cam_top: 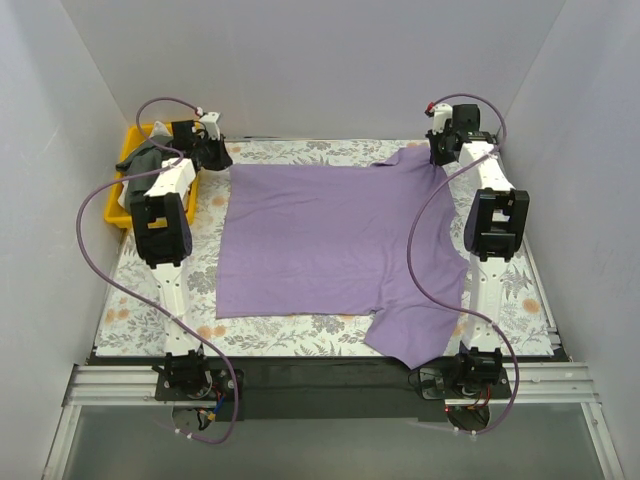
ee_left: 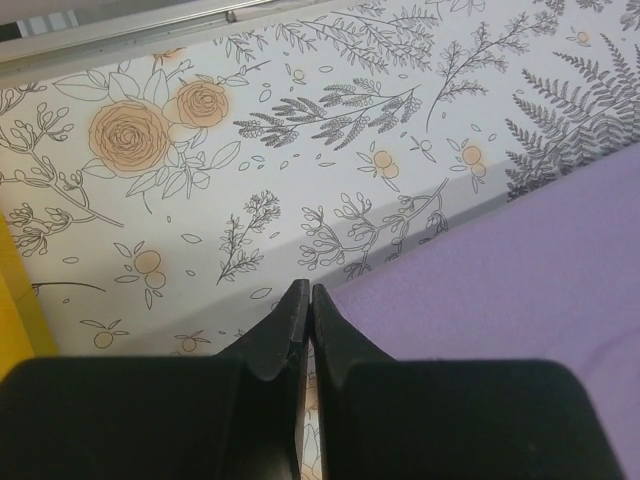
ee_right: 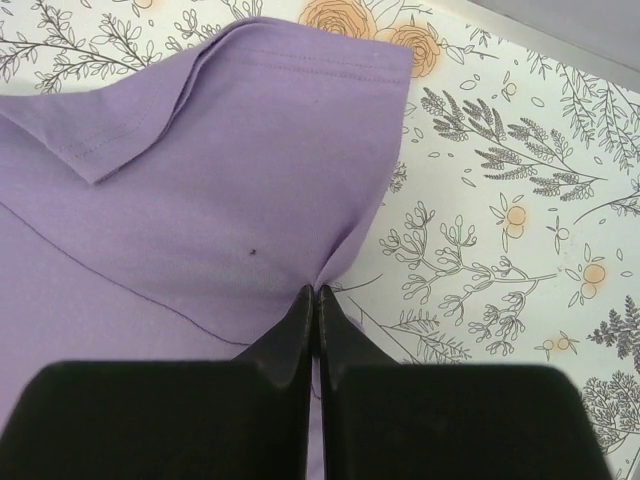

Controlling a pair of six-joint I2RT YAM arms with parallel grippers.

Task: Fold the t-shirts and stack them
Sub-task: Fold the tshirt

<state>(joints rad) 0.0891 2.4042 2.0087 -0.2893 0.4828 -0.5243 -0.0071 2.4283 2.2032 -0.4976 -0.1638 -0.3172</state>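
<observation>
The lilac-purple t-shirt (cam_top: 330, 240) lies spread flat across the table, sleeves toward the right. My left gripper (cam_top: 213, 152) is at its far left corner. In the left wrist view the jaws (ee_left: 308, 292) are shut with the shirt's corner (ee_left: 500, 270) running from the tips, its edge slightly raised. My right gripper (cam_top: 442, 150) is at the far right sleeve. It is shut (ee_right: 316, 292) on the edge of the cloth (ee_right: 200, 190), which puckers at the tips. The dark grey-green t-shirt (cam_top: 147, 158) lies bunched in the yellow tray.
The yellow plastic tray (cam_top: 128, 160) stands at the far left of the table, right behind my left arm; its side shows in the left wrist view (ee_left: 15, 300). The floral tablecloth (cam_top: 290, 335) covers the table. White walls close in on three sides.
</observation>
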